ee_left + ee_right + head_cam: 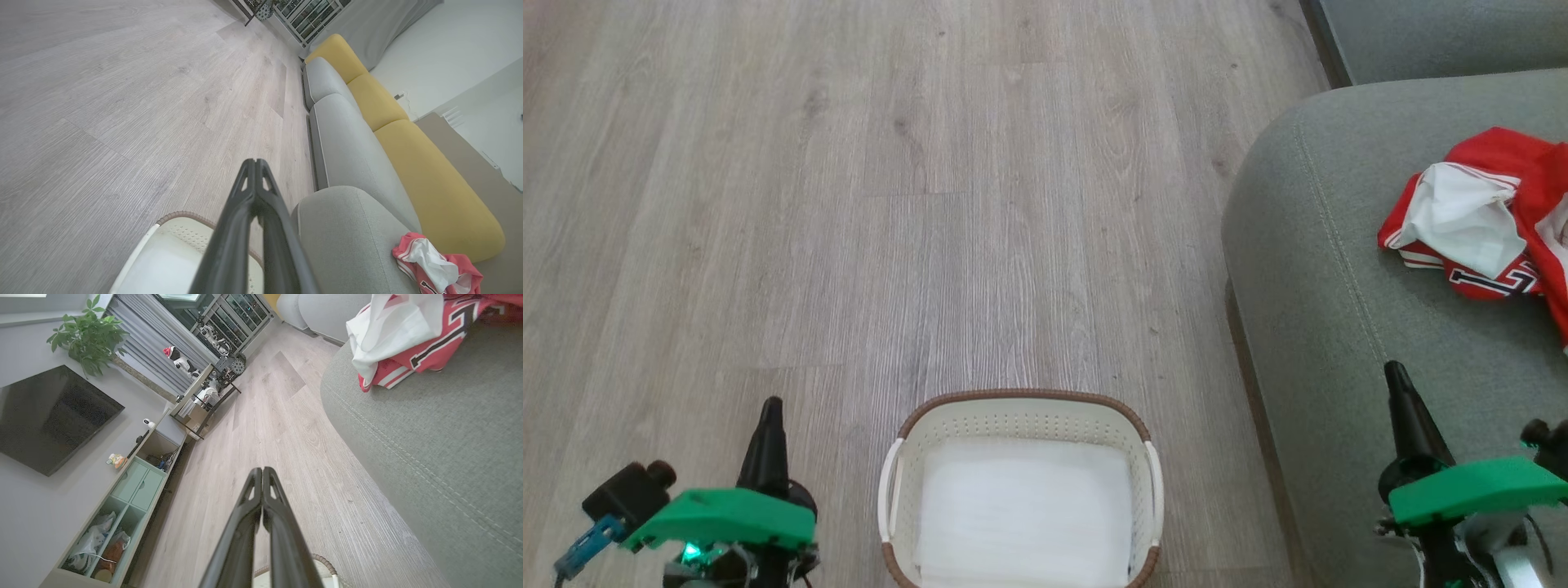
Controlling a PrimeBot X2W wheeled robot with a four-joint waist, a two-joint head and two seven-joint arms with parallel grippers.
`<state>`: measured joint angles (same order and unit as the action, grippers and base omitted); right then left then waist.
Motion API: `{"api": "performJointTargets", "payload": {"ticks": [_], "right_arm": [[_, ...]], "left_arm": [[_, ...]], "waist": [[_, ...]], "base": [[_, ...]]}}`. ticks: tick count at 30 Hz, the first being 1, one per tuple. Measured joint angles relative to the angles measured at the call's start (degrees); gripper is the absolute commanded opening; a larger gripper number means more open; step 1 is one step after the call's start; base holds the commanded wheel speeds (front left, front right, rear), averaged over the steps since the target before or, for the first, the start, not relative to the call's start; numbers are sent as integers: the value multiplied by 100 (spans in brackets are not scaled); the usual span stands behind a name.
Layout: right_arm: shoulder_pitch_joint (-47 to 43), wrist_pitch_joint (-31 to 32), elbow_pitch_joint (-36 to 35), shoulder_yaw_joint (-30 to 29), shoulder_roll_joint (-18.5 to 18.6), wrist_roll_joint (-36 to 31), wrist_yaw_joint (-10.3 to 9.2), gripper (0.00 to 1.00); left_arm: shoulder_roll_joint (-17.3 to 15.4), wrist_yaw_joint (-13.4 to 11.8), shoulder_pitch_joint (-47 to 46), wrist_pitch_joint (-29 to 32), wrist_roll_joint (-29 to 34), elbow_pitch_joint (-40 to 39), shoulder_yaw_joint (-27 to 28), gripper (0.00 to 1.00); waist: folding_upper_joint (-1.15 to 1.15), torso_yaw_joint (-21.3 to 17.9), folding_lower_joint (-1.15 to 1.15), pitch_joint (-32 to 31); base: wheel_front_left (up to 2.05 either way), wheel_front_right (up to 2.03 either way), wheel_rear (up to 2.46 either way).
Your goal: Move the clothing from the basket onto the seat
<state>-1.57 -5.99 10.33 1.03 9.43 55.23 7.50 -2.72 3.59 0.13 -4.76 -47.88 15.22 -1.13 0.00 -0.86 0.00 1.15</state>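
The red-and-white clothing (1486,216) lies crumpled on the grey-green seat (1339,310) at the right; it also appears as clothing (435,271) and clothing (408,335) in the wrist views. The cream basket (1021,416) with a brown rim stands on the floor at bottom centre, holding just a flat white sheet. My left gripper (770,406) is shut with nothing in it, left of the basket. My right gripper (1395,371) is shut and holds nothing, over the seat's front part below the clothing. Fingertips meet in both wrist views, at the left gripper (255,161) and the right gripper (261,469).
Grey wood-look floor (890,204) stretches ahead and to the left. The sofa runs on with yellow back cushions (429,183). A dark screen (49,416), a potted plant (88,339) and a low cabinet (122,506) line the opposite wall.
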Motion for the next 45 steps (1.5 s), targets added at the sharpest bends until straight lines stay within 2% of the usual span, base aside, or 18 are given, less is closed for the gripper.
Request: {"api": "performJointTargets", "payload": {"ticks": [45], "right_arm": [[269,716,342,-463,-372,2416,0,0]], "left_arm": [[11,201,-203,715,-2818,30,368,0]], "waist": [[0,56,0,-63]], "base": [[0,0,0]]}}
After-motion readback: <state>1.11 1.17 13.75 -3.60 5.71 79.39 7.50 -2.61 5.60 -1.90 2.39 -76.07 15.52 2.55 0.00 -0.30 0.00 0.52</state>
